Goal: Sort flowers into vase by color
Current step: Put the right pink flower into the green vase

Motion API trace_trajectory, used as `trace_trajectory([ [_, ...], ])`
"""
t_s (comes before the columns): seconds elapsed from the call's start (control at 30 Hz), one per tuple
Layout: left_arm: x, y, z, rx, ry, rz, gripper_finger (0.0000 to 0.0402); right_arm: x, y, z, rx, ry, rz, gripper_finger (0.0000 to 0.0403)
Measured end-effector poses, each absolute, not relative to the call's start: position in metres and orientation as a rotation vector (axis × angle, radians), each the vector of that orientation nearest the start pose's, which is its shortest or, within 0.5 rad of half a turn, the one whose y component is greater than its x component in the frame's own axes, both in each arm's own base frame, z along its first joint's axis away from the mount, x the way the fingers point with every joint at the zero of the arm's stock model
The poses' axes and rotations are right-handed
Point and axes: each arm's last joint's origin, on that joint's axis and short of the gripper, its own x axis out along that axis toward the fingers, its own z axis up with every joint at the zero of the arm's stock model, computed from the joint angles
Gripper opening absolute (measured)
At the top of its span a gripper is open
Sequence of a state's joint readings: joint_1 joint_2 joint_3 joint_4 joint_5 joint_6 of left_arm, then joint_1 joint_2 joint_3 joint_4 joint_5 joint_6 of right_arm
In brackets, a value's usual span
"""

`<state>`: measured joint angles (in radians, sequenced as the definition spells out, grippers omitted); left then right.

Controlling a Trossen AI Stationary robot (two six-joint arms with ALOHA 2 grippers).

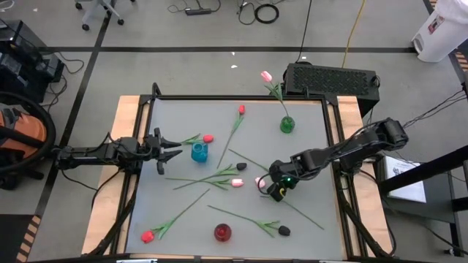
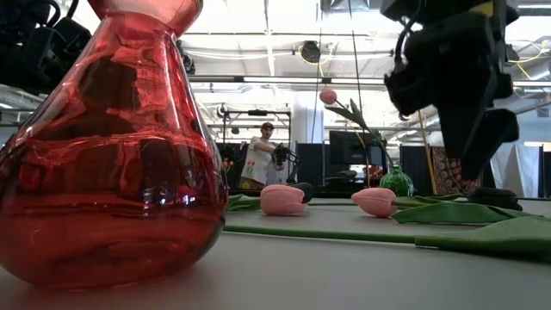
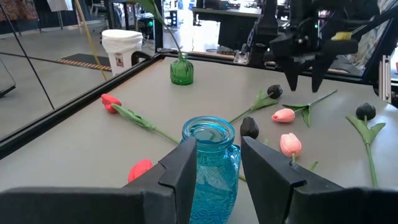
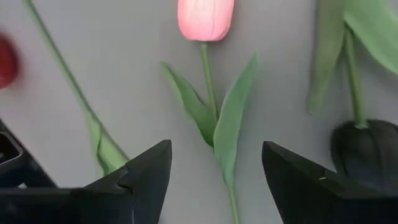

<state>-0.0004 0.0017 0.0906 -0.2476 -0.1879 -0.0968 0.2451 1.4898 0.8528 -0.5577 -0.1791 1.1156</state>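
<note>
Three vases stood on the table (image 1: 139, 117): green (image 1: 287, 124) holding one pink tulip (image 1: 267, 76), blue (image 1: 199, 152), and red (image 1: 222, 232). Eight tulips lay loose. The right gripper (image 1: 269, 188) hung spread above a pink tulip (image 4: 206, 17); the left gripper (image 1: 172, 146) waited, spread, beside the blue vase.

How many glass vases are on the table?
3: blue glass vase by the left gripper, green glass vase near the back edge, red glass vase near the front edge.

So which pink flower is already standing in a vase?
The pink tulip in the green vase at the table's far edge. The other two pink tulips lie flat mid-table, one beside the right tool.
</note>
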Motion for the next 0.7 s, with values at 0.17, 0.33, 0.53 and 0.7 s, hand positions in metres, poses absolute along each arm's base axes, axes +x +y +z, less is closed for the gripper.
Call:
trace_trajectory([
  [0.17,0.09,0.005,0.17,-0.082,0.149,0.195,0.0132,0.263,0.071,0.165,0.906,1.308,-0.365,0.0242],
  [0.33,0.09,0.005,0.17,-0.082,0.149,0.195,0.0132,0.266,0.071,0.154,0.894,1.337,-0.391,0.0242],
  [0.53,0.09,0.005,0.17,-0.081,0.149,0.194,0.0132,0.271,0.073,0.142,0.889,1.353,-0.401,0.0242],
  [0.7,0.09,0.005,0.17,-0.081,0.149,0.195,0.0132,0.275,0.074,0.138,0.901,1.345,-0.38,0.0242],
])
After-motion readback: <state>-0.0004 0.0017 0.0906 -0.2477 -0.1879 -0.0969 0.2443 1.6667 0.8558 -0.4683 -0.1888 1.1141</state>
